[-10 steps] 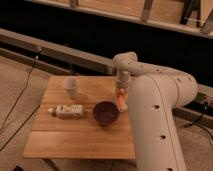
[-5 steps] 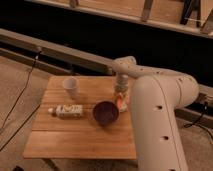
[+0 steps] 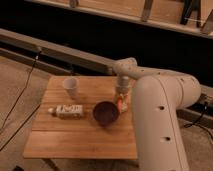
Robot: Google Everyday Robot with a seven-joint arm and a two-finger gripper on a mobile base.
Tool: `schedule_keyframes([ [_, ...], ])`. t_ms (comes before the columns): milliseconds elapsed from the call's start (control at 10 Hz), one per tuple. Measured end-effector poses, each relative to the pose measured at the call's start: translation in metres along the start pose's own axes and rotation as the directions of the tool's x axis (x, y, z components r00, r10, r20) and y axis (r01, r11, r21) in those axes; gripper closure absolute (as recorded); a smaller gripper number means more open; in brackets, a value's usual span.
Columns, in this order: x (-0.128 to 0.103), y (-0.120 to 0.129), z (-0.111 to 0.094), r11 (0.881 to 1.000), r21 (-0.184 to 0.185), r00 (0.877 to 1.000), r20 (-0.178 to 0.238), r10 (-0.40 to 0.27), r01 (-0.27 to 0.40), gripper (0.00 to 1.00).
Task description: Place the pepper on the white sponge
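My gripper [image 3: 121, 93] hangs at the right edge of the wooden table [image 3: 80, 140], just right of the purple bowl [image 3: 106, 112]. A small orange-red pepper [image 3: 119, 103] shows right below the gripper, at its tip. An off-white block, the white sponge [image 3: 124, 106], lies directly under and beside the pepper at the table's right edge. I cannot tell whether the pepper touches the sponge. The big white arm [image 3: 160, 115] covers the table's right side.
A white cup [image 3: 71, 88] stands at the back left of the table. A white labelled bottle [image 3: 66, 111] lies on its side left of the bowl. A dark wall and rails run behind the table. Cables lie on the floor to the left.
The gripper with the pepper has come down a little toward the table's right edge, closer to the sponge. The bowl, cup and bottle have not moved.
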Motion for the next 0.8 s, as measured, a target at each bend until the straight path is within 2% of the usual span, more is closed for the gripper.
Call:
schedule_keyframes([
  [100,0.0004,-0.0005,-0.0009,1.000,0.001,1.000,0.002,0.001,-0.001,0.27],
  [200,0.0006,-0.0009,-0.0015,1.000,0.001,1.000,0.003,0.002,-0.002,0.26],
  [800,0.0014,-0.0015,-0.0080,1.000,0.000,1.000,0.011,0.000,0.000,0.26],
])
